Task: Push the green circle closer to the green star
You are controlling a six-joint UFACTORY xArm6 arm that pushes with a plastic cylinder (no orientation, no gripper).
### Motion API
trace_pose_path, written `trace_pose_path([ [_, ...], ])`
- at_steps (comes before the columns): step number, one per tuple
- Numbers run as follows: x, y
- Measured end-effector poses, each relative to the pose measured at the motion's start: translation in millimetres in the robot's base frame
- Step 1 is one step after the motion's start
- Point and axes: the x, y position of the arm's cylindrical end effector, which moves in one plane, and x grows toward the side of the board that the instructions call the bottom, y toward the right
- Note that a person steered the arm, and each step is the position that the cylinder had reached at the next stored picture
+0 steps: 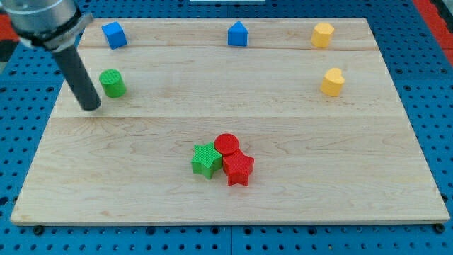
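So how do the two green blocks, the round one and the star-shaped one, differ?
The green circle is a smooth round cylinder; the green star has points. The green circle stands alone at the view's upper left, just right of my tip; the green star sits low at centre, touching the red circle. Both are the same green.

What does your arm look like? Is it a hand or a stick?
It's a stick, not a hand. At the view's top left there is a thick grey metal cylinder, and a straight dark rod comes down out of it. The rod is round, smooth and nearly black, with no markings or cables showing. My tip is its plain blunt lower end, just left of the green circle.
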Motion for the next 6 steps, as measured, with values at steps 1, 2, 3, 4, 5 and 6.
trace_pose_path([
  [1, -39.4, 2.7],
  [2, -37.8, 55.4],
  [3, -49.2, 69.4],
  [4, -75.8, 73.0],
  [5, -47.7, 114.5],
  [6, 3.1, 137.3],
])
